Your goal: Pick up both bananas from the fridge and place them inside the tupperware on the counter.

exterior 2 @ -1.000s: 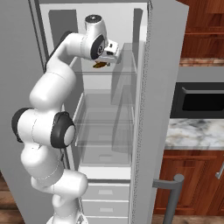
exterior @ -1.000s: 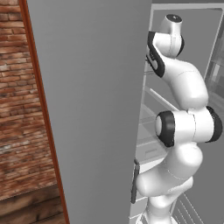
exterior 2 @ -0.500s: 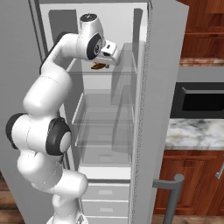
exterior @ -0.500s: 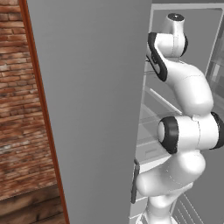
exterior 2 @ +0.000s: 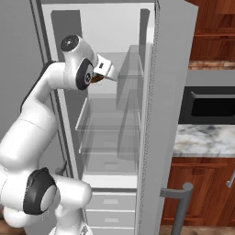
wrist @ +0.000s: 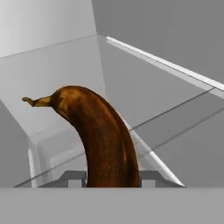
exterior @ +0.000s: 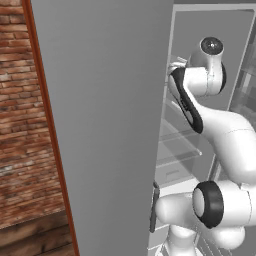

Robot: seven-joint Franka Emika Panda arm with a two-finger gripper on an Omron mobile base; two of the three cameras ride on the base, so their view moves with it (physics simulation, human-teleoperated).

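A small curved banana (wrist: 103,140), mostly dark brown with its stem pointing away, stands up between my fingertips (wrist: 72,177). My gripper (wrist: 109,179) is shut on its lower end. From the right base view, the gripper (exterior 2: 102,73) hangs inside the open fridge (exterior 2: 114,27) at upper-shelf height, with a brown sliver of the banana (exterior 2: 95,79) showing under the hand. Right of the fridge runs the marble counter (exterior 2: 206,140). The tupperware is out of view.
The grey fridge door (exterior: 100,125) stands open on the left, with a brick wall (exterior: 25,125) beyond it. Another door panel (exterior 2: 170,92) flanks the right. Glass shelves (exterior 2: 110,124) and drawers (exterior 2: 110,206) lie below the hand. A black microwave (exterior 2: 215,105) sits above the counter.
The hand has come down a little and swung left, away from the back of the upper shelf, with the banana in it. The elbow has dropped lower.
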